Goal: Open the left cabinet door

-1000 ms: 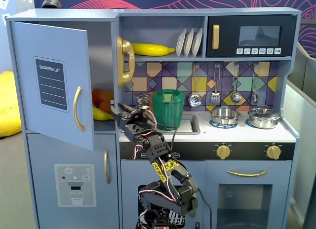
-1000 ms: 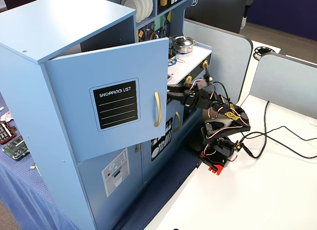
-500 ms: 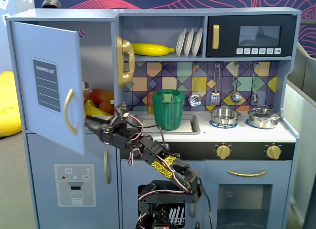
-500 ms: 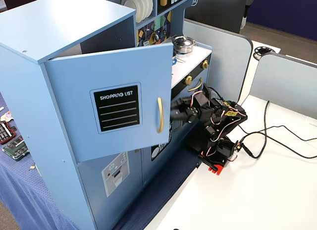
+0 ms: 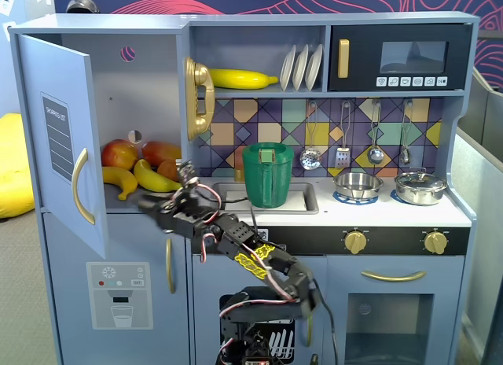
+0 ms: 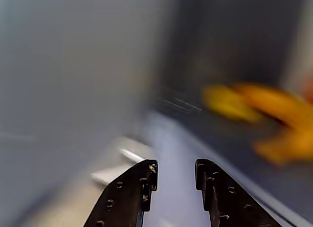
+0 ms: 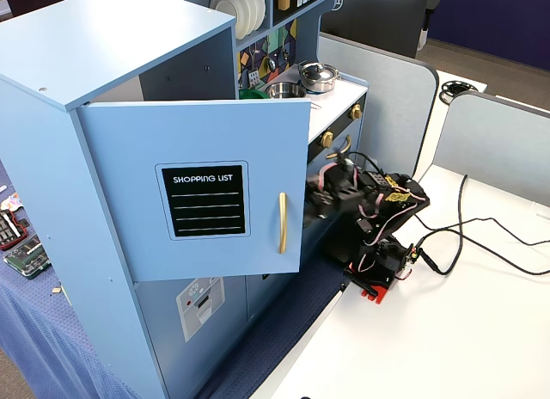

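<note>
The left cabinet door (image 5: 59,145), blue-grey with a black "SHOPPING LIST" panel and a gold bar handle (image 5: 78,186), stands swung wide open. It also shows in the other fixed view (image 7: 198,193), with its handle (image 7: 281,223). My gripper (image 5: 147,203) reaches left at the front edge of the open compartment's shelf, right of the door and apart from the handle. In the wrist view my gripper (image 6: 175,168) is open and empty, and the view is blurred. The arm (image 7: 361,197) reaches behind the door's free edge, which hides the fingertips there.
Apples and bananas (image 5: 134,164) lie inside the open compartment and show as blurred yellow-orange shapes (image 6: 254,109). Below is the door with the dispenser panel (image 5: 118,294). A green pitcher (image 5: 267,175) stands in the sink. Cables (image 7: 464,236) lie on the white table.
</note>
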Controlling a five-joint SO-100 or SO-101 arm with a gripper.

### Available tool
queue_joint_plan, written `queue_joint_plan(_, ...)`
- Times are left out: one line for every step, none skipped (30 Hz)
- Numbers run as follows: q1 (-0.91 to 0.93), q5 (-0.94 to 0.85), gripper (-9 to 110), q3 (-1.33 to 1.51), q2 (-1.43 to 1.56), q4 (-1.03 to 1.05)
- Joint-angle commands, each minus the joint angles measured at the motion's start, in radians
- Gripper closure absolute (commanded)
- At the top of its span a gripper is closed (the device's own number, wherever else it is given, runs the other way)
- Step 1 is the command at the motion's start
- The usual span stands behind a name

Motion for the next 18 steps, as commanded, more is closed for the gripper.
queue_joint_plan(0.333, 0.077, 101, 0.049, 0.014, 0.092)
queue_joint_plan(0.397, 0.089, 101, 0.089, 0.035, 0.132)
queue_joint_plan(0.451, 0.114, 101, 0.132, 0.064, 0.172)
queue_joint_plan(0.503, 0.141, 101, 0.167, 0.095, 0.229)
queue_joint_plan(0.551, 0.17, 101, 0.201, 0.123, 0.288)
queue_joint_plan(0.591, 0.227, 101, 0.23, 0.155, 0.339)
queue_joint_plan(0.627, 0.29, 101, 0.259, 0.186, 0.382)
queue_joint_plan(0.667, 0.321, 101, 0.29, 0.212, 0.439)
queue_joint_plan(0.701, 0.357, 101, 0.319, 0.239, 0.491)
queue_joint_plan(0.732, 0.393, 101, 0.345, 0.265, 0.541)
queue_joint_plan(0.759, 0.42, 101, 0.373, 0.29, 0.597)
queue_joint_plan(0.782, 0.442, 101, 0.4, 0.316, 0.644)
queue_joint_plan(0.802, 0.462, 101, 0.428, 0.336, 0.696)
queue_joint_plan(0.818, 0.476, 101, 0.453, 0.353, 0.742)
queue_joint_plan(0.833, 0.499, 101, 0.477, 0.36, 0.772)
queue_joint_plan(0.848, 0.517, 101, 0.502, 0.364, 0.796)
queue_joint_plan(0.865, 0.525, 101, 0.528, 0.365, 0.818)
queue_joint_plan(0.879, 0.518, 101, 0.555, 0.37, 0.842)
